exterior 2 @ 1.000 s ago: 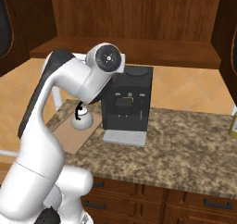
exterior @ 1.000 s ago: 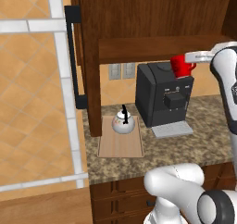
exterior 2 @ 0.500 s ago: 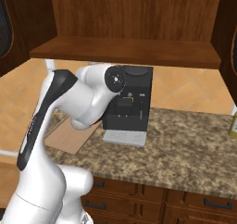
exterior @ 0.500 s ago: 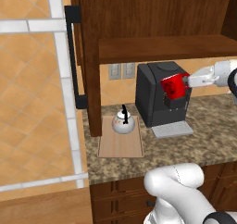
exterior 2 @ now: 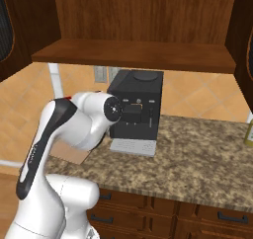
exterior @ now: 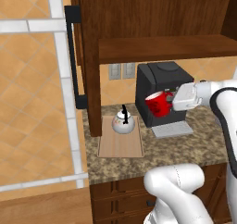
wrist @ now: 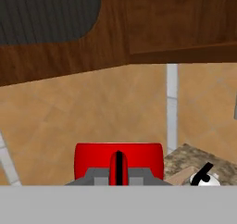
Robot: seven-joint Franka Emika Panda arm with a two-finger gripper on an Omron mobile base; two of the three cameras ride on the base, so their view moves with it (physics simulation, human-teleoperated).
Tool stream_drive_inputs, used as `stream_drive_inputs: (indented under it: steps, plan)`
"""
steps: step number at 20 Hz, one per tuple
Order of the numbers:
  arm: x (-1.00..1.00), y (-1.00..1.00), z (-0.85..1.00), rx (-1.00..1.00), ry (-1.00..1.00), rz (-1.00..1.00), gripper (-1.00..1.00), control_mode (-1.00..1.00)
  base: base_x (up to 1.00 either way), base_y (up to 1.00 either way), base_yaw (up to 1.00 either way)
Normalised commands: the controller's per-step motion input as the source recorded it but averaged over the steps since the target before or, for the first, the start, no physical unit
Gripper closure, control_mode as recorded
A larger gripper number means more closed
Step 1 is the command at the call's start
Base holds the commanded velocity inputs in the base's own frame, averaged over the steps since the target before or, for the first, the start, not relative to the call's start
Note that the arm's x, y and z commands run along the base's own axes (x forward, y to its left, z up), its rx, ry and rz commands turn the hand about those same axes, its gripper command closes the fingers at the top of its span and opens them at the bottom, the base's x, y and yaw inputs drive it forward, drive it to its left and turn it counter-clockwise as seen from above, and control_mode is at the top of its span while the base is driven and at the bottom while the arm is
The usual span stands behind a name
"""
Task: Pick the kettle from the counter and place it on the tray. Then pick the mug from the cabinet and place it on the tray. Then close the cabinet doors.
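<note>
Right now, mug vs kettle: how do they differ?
1. The mug is bright red; the kettle is white with a black arched handle.
2. The mug is held in the air, tipped sideways, by the gripper; the kettle stands upright on the tray.
Both are small vessels with handles.

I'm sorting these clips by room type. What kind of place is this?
Most likely a rendered home kitchen: a speckled brown-grey granite counter over wooden drawers, a big black coffee machine on it, and a dark brown wall cabinet above.

the speckled counter (exterior: 199, 144) carries a tan tray (exterior: 121, 144) and a black coffee machine (exterior: 162, 91).
</note>
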Motion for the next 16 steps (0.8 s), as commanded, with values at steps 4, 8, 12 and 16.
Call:
stream_drive_inputs:
  steps: [4,8,12,16]
  plan:
    - [0.02,0.48,-0.54,0.0,0.0,0.07,1.0,-1.0,0.0,0.0,0.0]
    - [0.2,0.29,-0.45,0.0,0.0,0.1,1.0,-1.0,0.0,0.0,0.0]
    - [0.25,0.09,-0.3,0.0,0.0,0.18,1.0,-1.0,0.0,0.0,0.0]
    - [0.05,0.23,-0.42,-0.02,0.04,0.28,1.0,-1.0,0.0,0.0,0.0]
